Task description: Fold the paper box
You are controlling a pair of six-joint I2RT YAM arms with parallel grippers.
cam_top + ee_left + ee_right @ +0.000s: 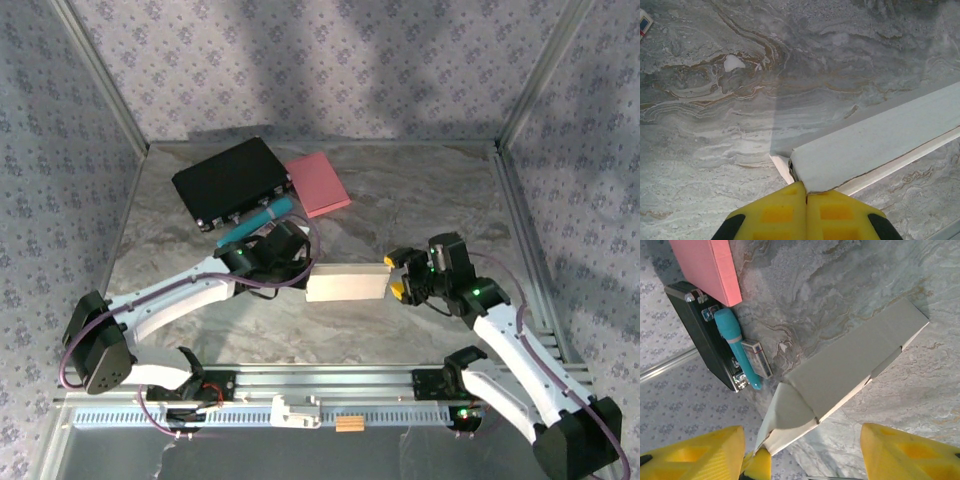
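The paper box [345, 284] is a long white carton lying crosswise at mid-table between my two grippers. My left gripper [303, 268] is at its left end. In the left wrist view the yellow fingers [782, 212] are shut on a corner of the box [875, 140], and a small loose flap [782, 169] sticks out beside that corner. My right gripper [394, 275] stands open at the box's right end. In the right wrist view its gripper [802, 432] has wide-spread fingers, and between them the box [850, 360] shows a rounded tuck flap [790, 410] folded over one end.
A black case [232, 182] and a pink pad [318, 183] lie at the back left. A teal microphone [255, 222] and a small card pack [757, 360] lie beside the case. Aluminium rails [520, 200] and papered walls fence the table.
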